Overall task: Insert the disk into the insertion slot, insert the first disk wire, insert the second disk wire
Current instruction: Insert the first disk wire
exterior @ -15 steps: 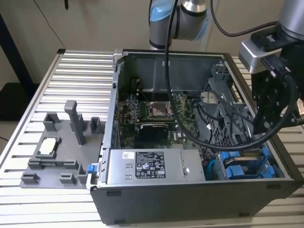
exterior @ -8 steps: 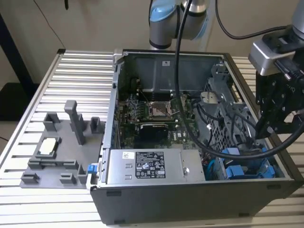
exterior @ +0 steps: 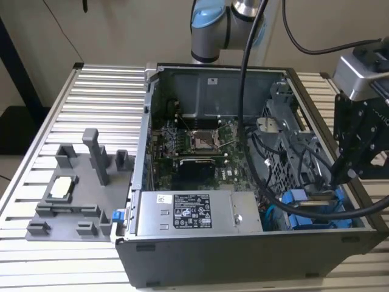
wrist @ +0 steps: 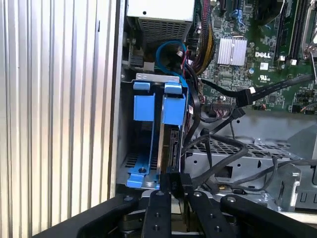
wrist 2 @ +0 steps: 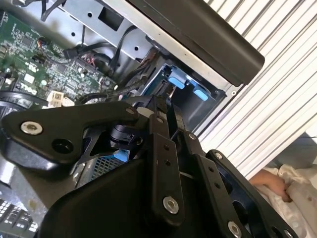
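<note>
The hand (wrist: 173,178) has its fingers drawn together, clamped on what looks like a small black plug (wrist: 178,184) with a wire trailing off it, right at the near end of the disk (wrist: 168,139). I judge it a disk wire, though the plug is partly hidden. The disk stands edge-on in its blue frame (wrist: 146,109), already inside the slot (wrist: 153,78), with the two blue tabs at its far end. In the exterior view the hand (exterior: 351,173) hangs over the same corner of the case (exterior: 200,267), where the frame (exterior: 310,216) shows blue among the black cables, at the exterior view's right. The case sits on the slatted tabletop (exterior: 91,109), with a grey tray (exterior: 45,210) right beside it. The disk should be stiff, dense and slick on its metal faces, so the plastic tabs are the place to take it. The plug is light and rigid with delicate contacts, and is best held by its body, not its springy wire.
</note>
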### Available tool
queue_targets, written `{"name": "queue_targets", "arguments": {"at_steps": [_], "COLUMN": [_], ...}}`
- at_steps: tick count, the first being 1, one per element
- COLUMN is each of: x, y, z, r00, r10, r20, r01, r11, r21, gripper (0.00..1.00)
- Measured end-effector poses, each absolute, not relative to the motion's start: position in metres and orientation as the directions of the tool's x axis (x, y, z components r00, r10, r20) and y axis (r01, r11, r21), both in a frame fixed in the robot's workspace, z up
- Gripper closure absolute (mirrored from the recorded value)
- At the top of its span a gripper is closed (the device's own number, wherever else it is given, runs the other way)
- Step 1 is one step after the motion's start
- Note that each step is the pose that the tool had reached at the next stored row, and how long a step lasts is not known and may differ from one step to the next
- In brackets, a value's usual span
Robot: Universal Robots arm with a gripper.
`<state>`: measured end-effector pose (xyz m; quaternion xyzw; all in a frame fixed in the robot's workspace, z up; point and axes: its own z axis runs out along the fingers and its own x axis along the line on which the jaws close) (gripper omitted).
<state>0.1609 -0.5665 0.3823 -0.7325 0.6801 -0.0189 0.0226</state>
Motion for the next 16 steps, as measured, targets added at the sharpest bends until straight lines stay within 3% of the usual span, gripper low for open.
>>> {"name": "queue_targets", "arguments": {"at_steps": [8,16], "x": [0.1656,0.1657], "y": [-0.5693,-0.5693], "z": [0.3820,0.3792], "r00": [0.073,-0.011], "r10": [-0.997,-1.000], "r20": [-0.005,-0.029], "r01": [-0.996,-0.999], "r11": [-0.072,0.013], "r21": [-0.043,-0.044], "gripper": [0.81,0.81]}}
